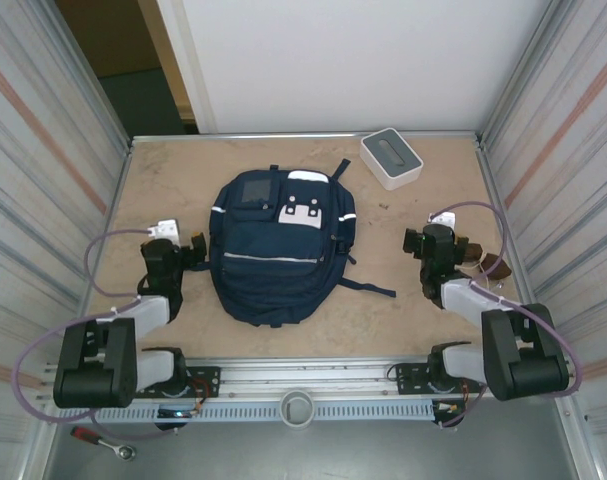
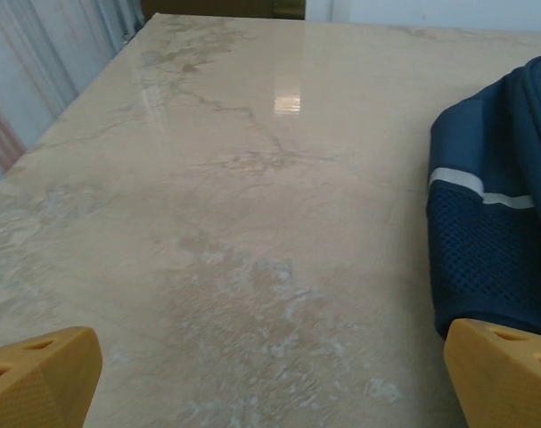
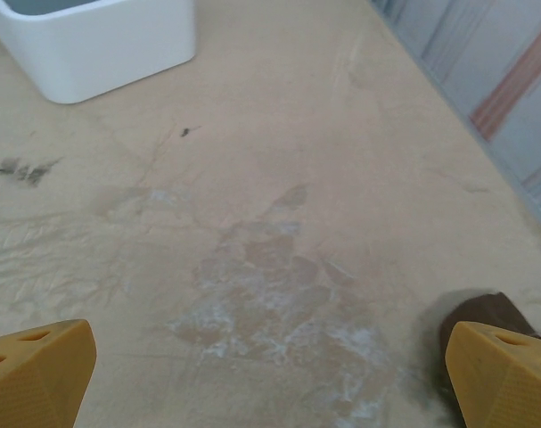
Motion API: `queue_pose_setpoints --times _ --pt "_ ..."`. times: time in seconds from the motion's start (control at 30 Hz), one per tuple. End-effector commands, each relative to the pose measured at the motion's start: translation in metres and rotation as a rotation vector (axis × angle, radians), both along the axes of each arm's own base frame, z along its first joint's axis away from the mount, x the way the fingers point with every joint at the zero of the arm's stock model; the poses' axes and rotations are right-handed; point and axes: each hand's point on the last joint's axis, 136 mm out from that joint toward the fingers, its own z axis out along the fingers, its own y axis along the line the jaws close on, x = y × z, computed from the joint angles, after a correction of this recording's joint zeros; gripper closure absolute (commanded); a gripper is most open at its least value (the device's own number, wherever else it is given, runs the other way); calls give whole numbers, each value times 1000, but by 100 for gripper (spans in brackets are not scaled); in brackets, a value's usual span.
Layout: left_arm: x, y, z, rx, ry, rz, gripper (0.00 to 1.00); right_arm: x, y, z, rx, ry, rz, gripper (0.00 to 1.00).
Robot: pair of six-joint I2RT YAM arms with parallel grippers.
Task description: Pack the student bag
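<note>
Top external view: the student bag (image 1: 278,250) lies flat in the middle of the counter (image 1: 173,180), and it looks closed. I judge I'm between steps, either starting or finished; I can't tell which. If packing is left, the next move calls for one pincer pinning fabric while the other works a zip. My left pincer (image 1: 173,250) sits at the bag's 9 o'clock and my right pincer (image 1: 441,245) at 3 o'clock, both spread wide, empty and apart from it. A white box (image 1: 391,157) stands at 1 o'clock.
</note>
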Motion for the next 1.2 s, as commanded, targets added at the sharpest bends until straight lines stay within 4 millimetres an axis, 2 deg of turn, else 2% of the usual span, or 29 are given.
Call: queue_pose_setpoints --times 0.0,0.17,0.27,0.4,0.57,0.73,0.77,1.17 --pt "13 -5 27 -4 -109 -36 1 13 11 14 10 -78 88 1" --pt "21 -9 27 15 -112 -67 1 16 16 20 49 -155 141 1" --pt "28 -13 18 16 -121 -93 1 24 17 22 61 -183 162 1" --pt "38 -28 1 26 -109 -183 1 32 19 16 33 -178 185 1" --pt "52 -26 -6 28 -25 -162 1 38 19 6 41 -160 200 1" --pt "51 -27 -7 25 -7 -166 1 50 7 -10 110 -154 178 1" --pt "51 -27 -7 25 -7 -166 1 47 6 -14 127 -119 175 1" --pt "51 -31 -7 60 0 -162 1 50 4 -13 165 -107 184 1"
